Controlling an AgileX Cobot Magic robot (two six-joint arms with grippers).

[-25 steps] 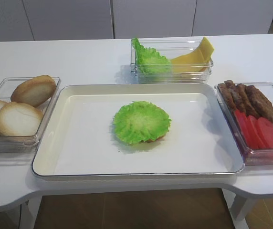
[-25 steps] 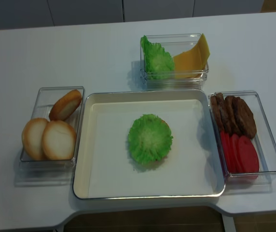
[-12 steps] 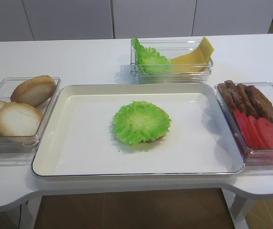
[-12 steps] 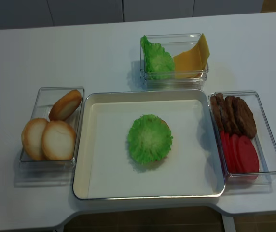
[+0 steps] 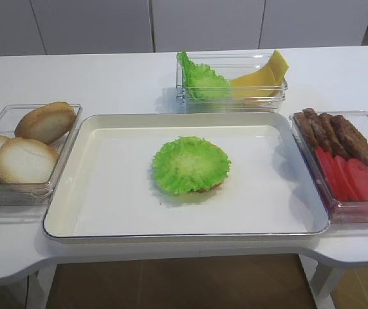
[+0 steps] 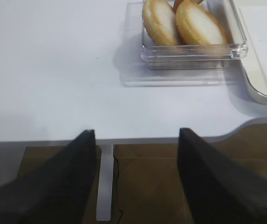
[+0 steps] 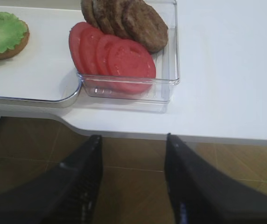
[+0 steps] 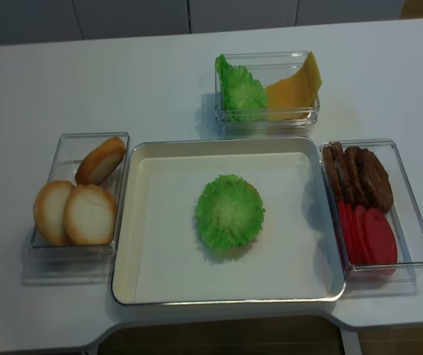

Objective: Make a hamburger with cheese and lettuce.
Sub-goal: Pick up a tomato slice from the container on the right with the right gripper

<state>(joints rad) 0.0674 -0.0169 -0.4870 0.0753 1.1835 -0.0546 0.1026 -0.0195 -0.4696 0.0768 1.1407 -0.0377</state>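
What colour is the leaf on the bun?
Bright green lettuce, clearest in the exterior high view.

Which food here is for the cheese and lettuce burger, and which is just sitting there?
For the burger: hamburger on the tray, cheese, lettuce, bun halves.

Just sitting there: meat patties, tomato slices.

Bun under the lettuce [image 5: 190, 164] mostly hidden — grippers' fingertips blurred.

light: bright, even; shadows: soft, short; glare: faint on table [image 5: 107, 77]; wrist views: foreground blurred
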